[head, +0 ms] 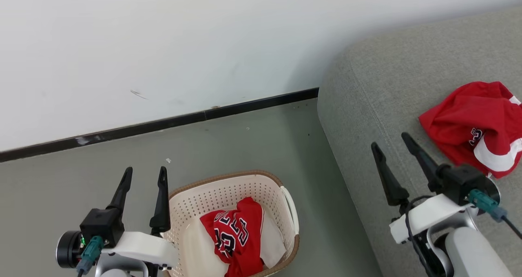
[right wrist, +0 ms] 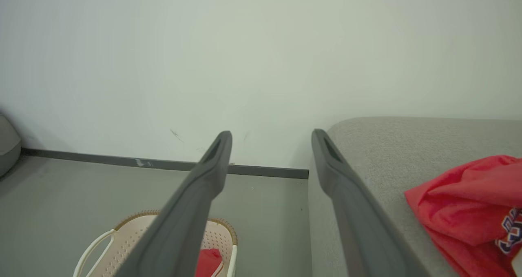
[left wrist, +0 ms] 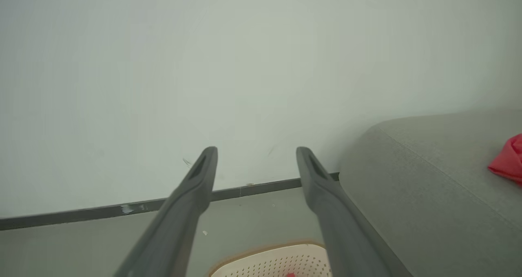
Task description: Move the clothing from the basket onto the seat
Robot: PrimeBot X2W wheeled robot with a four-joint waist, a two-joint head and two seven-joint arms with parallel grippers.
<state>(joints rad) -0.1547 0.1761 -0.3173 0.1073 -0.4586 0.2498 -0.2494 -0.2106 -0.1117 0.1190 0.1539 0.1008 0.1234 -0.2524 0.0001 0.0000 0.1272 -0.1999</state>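
A crumpled red thin-fabric jersey [head: 236, 236] lies inside the cream perforated plastic basket [head: 228, 176], long axis front to back. The nearer left gripper [head: 145, 170], spread and empty, stands just left of the basket; the right gripper [head: 389, 140], likewise spread, well right.

Bare floor [head: 244, 146] runs ahead of the left jaws to the wall [head: 163, 44]; the open-topped basket [head: 212, 197] stands just to their right, the seat [head: 387, 85] beneath the right jaws.

Red, white-trimmed clothing [head: 469, 118]; cream perforated basket [head: 212, 195] with brown rim; grey seat [head: 387, 85].
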